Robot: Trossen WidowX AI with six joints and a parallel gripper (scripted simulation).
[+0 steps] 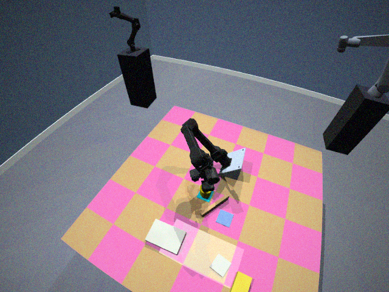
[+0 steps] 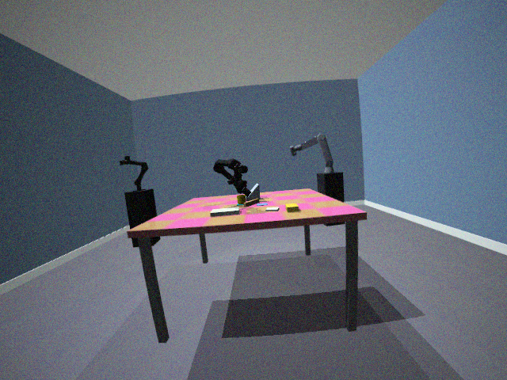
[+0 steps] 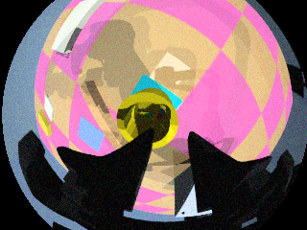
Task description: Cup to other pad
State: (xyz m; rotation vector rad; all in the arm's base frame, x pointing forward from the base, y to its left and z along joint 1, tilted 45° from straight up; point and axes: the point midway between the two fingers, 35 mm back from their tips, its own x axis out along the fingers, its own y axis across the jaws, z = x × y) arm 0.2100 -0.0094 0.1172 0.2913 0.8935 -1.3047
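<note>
The yellow cup (image 1: pixel 205 192) (image 2: pixel 241 199) (image 3: pixel 146 119) stands upright on the cyan pad (image 1: pixel 205 199) (image 3: pixel 148 84). Small coloured spots, seemingly marbles, show inside it in the wrist view. The blue pad (image 1: pixel 224 218) (image 2: pixel 261 204) (image 3: pixel 90 134) lies bare on the table. My gripper (image 3: pixel 172 134) is above the cup, with its fingers parted and nothing held. In the wrist view the left fingertip overlaps the cup's rim, and the right one is beside it. The arm hides part of the cup in the top view.
A brown bar (image 1: pixel 215 205) (image 2: pixel 251 202) lies between the two pads. A tilted pale panel (image 1: pixel 234 162) stands by the arm's base. A white slab (image 1: pixel 165 235) (image 2: pixel 224 211), a small white square (image 1: pixel 220 264) and a yellow block (image 1: pixel 242 281) (image 2: pixel 291 207) lie farther out.
</note>
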